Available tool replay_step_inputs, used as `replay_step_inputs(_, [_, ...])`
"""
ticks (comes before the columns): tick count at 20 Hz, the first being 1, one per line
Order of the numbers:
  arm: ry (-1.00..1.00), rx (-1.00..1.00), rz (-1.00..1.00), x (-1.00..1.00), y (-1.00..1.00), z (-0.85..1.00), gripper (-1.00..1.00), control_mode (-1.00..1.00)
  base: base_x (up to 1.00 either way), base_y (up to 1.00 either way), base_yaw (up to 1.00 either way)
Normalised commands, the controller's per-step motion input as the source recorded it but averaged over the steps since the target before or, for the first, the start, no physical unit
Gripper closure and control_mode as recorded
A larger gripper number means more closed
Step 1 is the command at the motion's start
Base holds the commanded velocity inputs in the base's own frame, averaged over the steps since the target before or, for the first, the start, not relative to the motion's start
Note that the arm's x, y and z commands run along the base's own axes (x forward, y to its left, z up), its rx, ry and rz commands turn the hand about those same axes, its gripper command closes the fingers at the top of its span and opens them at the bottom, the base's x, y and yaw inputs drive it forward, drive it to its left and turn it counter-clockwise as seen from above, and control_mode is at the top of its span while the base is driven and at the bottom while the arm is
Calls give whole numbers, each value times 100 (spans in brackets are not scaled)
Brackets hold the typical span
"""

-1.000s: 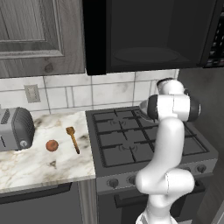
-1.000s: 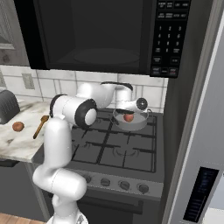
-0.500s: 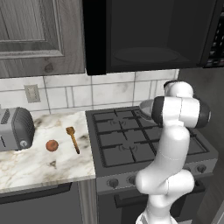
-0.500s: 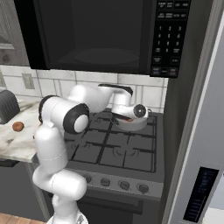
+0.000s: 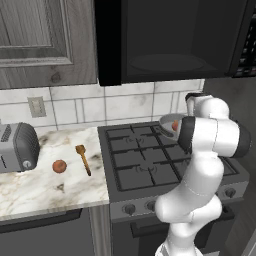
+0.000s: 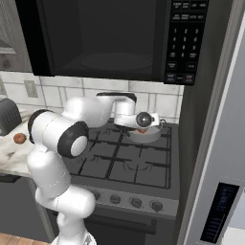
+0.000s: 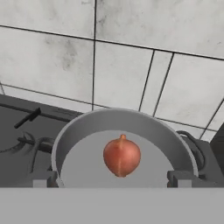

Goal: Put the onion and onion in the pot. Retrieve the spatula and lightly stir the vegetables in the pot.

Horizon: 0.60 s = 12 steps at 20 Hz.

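Observation:
One onion (image 7: 121,155) lies on the floor of the grey pot (image 7: 83,127), which stands on the stove's back right burner by the tiled wall. My gripper (image 7: 111,180) hovers just in front of the pot's near rim, open, with nothing between its fingertips (image 7: 43,180). From the right base the hand (image 6: 143,120) hangs over the pot (image 6: 154,136), with the onion (image 6: 140,130) just visible below it. The other onion (image 5: 59,166) rests on the marble counter, left of the wooden spatula (image 5: 83,159). That onion (image 6: 19,138) also appears well in from the counter's edge.
A silver toaster (image 5: 17,147) stands at the counter's left end. The black gas stove (image 5: 145,162) has raised grates. A microwave (image 6: 110,38) hangs low above the stove, and a tall fridge side (image 6: 215,119) borders it on the right.
The arm's elbow has swung back toward the base while the hand stays by the pot. The gripper remains open and the onion lies still in the pot.

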Motion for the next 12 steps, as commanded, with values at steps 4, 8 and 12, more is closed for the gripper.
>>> replay_step_inputs(4, [0,-18,-1,-37,0,50,-100,-100,0,0,0])
replay_step_inputs(8, [0,-8,0,-36,0,55,-100,-100,0,0,0])
replay_step_inputs(12, [0,0,0,-50,0,53,-100,-100,0,0,0])
